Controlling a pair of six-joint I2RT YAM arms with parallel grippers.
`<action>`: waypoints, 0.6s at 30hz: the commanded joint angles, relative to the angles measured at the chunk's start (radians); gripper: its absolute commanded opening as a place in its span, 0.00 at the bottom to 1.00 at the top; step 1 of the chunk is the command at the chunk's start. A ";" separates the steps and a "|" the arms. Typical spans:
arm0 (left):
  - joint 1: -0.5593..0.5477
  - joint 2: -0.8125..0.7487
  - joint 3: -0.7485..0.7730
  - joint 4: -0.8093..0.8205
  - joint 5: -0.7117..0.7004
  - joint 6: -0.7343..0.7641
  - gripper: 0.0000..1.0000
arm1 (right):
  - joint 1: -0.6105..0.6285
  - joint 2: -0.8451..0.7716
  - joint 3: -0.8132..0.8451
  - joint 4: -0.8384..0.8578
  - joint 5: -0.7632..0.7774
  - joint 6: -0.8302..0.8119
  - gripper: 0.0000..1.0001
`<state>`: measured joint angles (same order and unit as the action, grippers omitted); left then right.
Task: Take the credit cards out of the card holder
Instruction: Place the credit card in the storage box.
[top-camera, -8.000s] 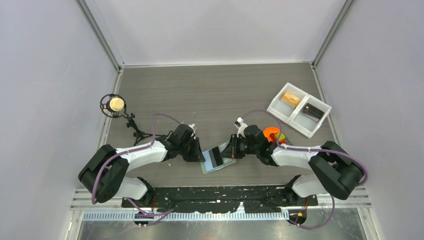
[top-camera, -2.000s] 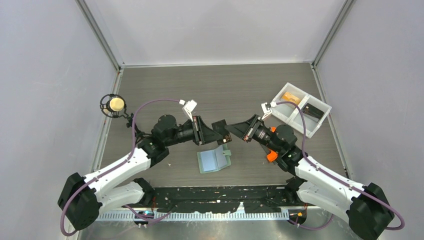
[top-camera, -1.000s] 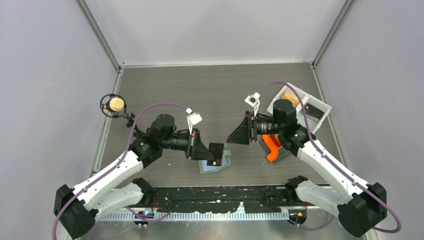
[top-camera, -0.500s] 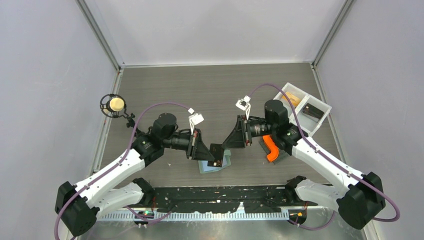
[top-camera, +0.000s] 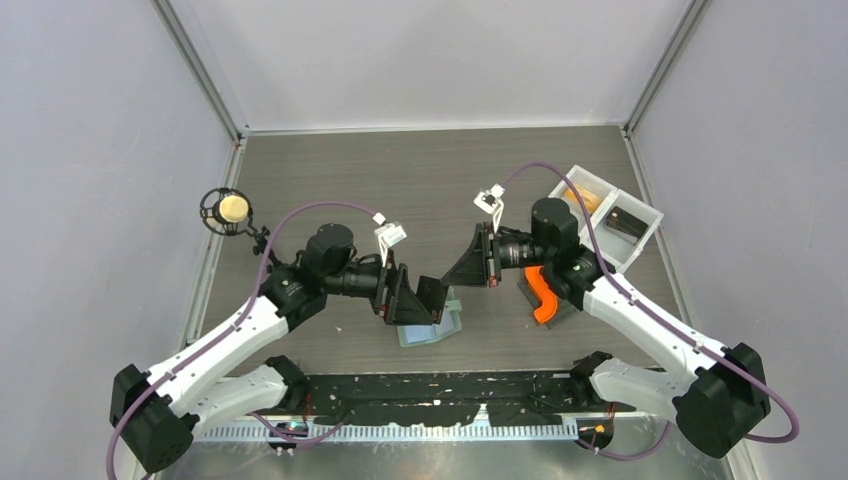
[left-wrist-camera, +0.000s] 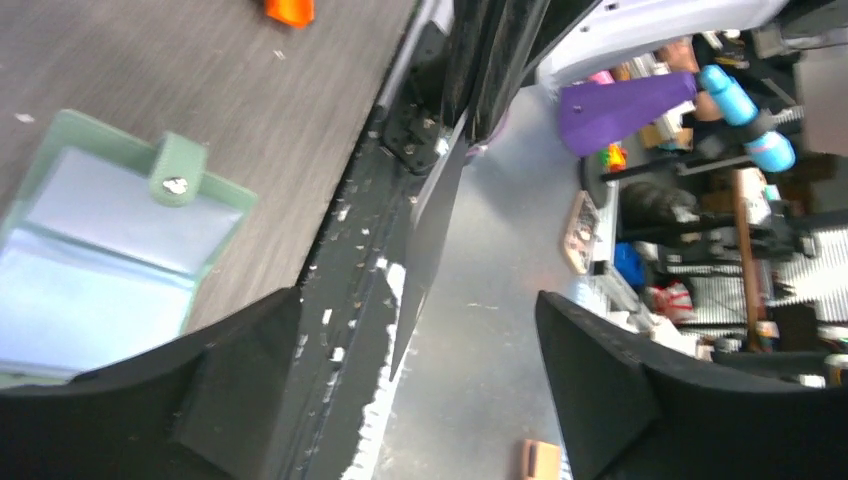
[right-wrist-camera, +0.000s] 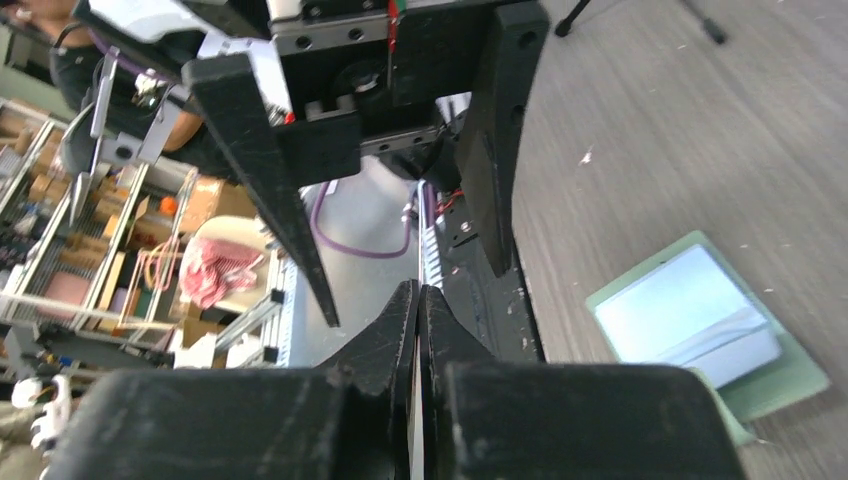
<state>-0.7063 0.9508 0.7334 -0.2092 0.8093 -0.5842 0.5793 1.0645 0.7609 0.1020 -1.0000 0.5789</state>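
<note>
Right tool (right-wrist-camera: 418, 300) closed in, clenched on card (left-wrist-camera: 435, 230); left tool (left-wrist-camera: 417, 298) spread wide.

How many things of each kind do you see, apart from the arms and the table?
card holder: 1
card: 1
tray: 1
tan item: 1
black item: 1
plate: 1
orange piece: 1
microphone: 1
Total: 8
</note>
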 joint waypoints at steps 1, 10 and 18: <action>0.005 -0.047 0.069 -0.128 -0.132 0.082 0.99 | -0.064 -0.018 0.051 0.003 0.082 -0.006 0.05; 0.007 -0.072 0.193 -0.398 -0.451 0.221 1.00 | -0.359 -0.061 0.049 -0.091 0.366 -0.023 0.05; 0.007 -0.037 0.332 -0.644 -0.691 0.303 1.00 | -0.631 -0.102 -0.057 0.005 0.649 0.030 0.05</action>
<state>-0.7044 0.9085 0.9878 -0.6991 0.2878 -0.3492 0.0647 0.9779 0.7120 0.0444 -0.5289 0.5980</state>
